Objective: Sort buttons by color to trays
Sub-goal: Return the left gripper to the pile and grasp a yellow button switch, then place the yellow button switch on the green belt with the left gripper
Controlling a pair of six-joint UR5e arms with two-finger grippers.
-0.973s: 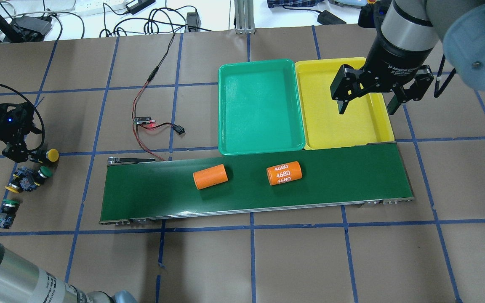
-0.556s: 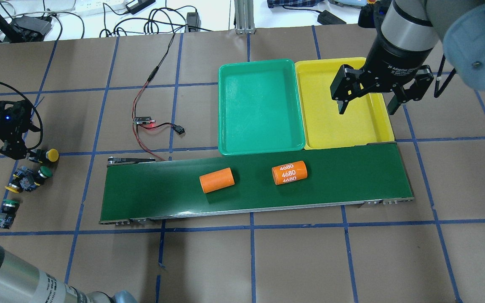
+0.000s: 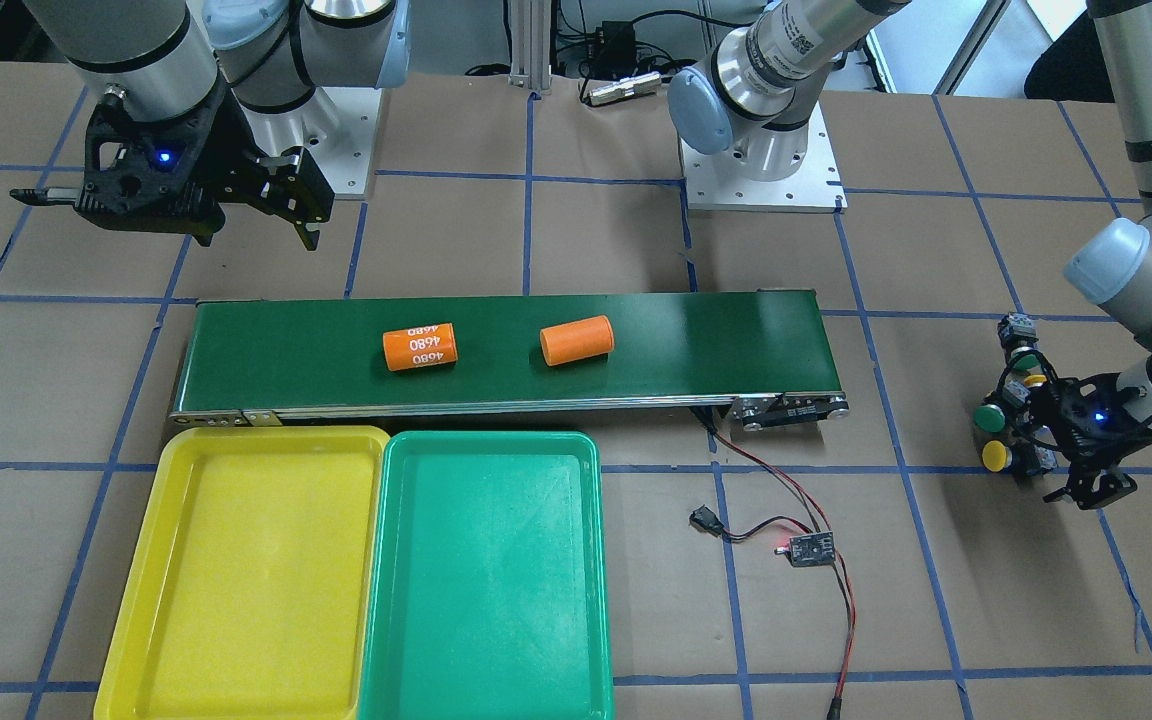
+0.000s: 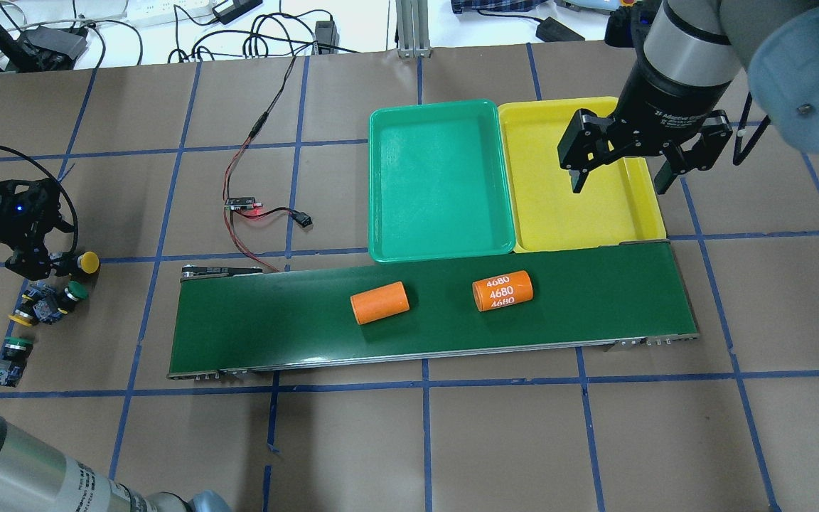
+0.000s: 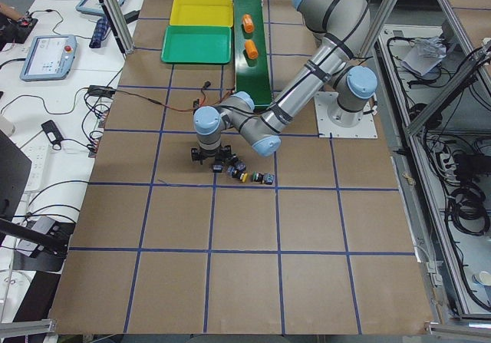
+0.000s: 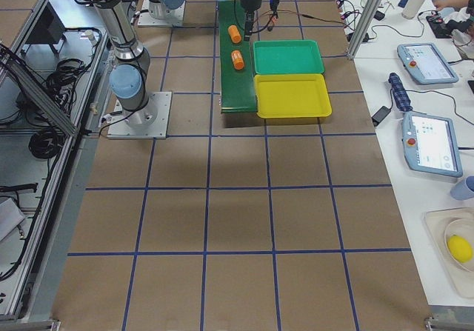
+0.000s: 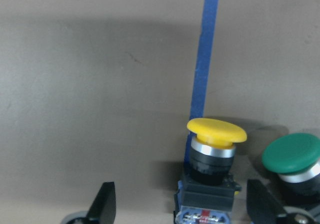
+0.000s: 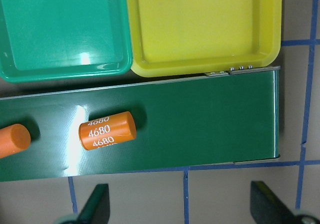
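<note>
1. Left gripper [image 7: 182, 207]: fingers spread wide, low over the table at its far left end. It sits astride a yellow-capped button [image 7: 216, 151] without touching it.
2. Buttons, four: all lie on the table left of the belt, in a loose cluster. The second, a green-capped one [image 4: 77, 290], is just beside the first. Another yellow one [image 4: 22, 318] is near it, and another green one [image 4: 17, 346] lies a little apart.
3. Right gripper [image 4: 621, 186]: fingers spread, hanging high above the belt.
4. Green tray [image 4: 438, 178]: touching the yellow tray's side. Both sit along the belt's far edge.
5. Conveyor belt [image 4: 594, 299]: dark green, carrying a plain orange cylinder [image 4: 379, 302] and one marked "4680" [image 4: 502, 290], apart.
6. Small circuit board [image 4: 242, 203]: red and black wires, left of the trays.
</note>
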